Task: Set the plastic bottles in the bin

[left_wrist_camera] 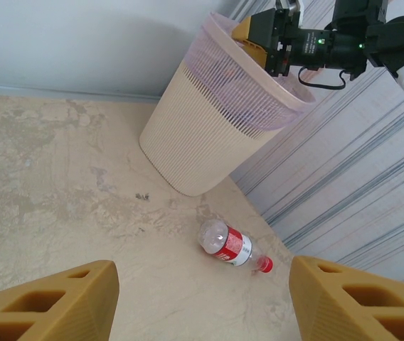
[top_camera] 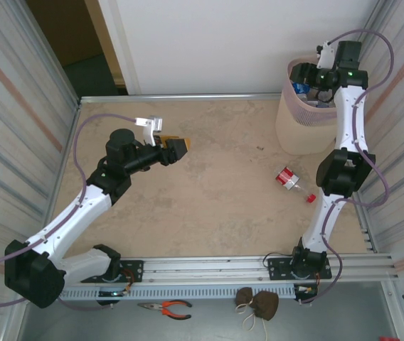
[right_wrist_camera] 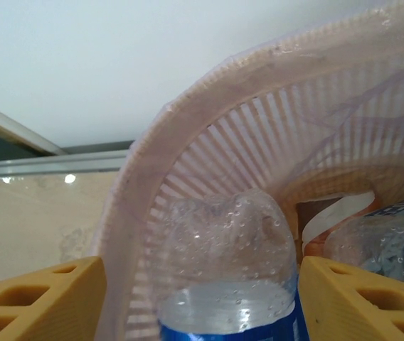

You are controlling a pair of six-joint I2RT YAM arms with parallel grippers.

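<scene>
- Orange-handled pliers (top_camera: 165, 308) and brown pouch (top_camera: 257, 303) lie beyond the counter's (top_camera: 209, 206) near edge.
- Left pincer (top_camera: 176, 148): fingers wide apart.
- Right pincer (top_camera: 310, 74) over bin (top_camera: 294, 128), fingers loosely apart around clear blue-labelled bottle (right_wrist_camera: 223, 241).
- Red-labelled bottle (top_camera: 291, 182) lies on counter near bin, beside right arm (top_camera: 338, 174).

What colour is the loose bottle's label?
The bottle has a red label, clearest in left wrist view.

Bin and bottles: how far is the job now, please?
Done: other bottles already lie in the bin. In hand: a blue-labelled bottle sits between the fingers of the right claw, over the bin. Remaining: one red-labelled bottle on the table, near the bin.
</scene>
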